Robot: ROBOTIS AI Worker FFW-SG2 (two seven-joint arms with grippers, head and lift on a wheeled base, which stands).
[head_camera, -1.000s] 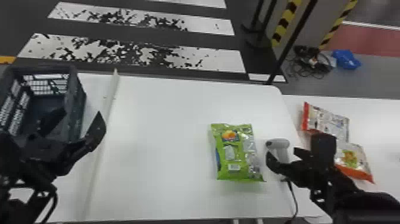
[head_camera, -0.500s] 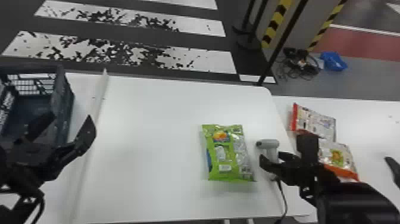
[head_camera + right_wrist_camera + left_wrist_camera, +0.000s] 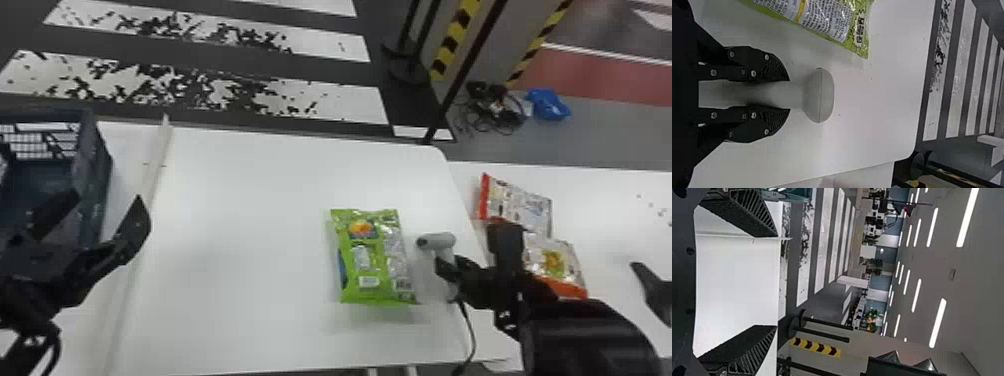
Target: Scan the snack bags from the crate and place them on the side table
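Head view has turned rightward; right gripper (image 3: pixel 450 267) grasps the scanner (image 3: pixel 438 241) near the printed green bag (image 3: pixel 369 260), left gripper (image 3: pixel 107 197) open.

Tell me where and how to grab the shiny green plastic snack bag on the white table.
Grip the green bag across its middle, coming from above, probably with the open left gripper, one finger per long side: it lies flat, longer than wide.

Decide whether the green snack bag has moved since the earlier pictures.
No; against the far right corner of the table, the green snack bag has stayed put.
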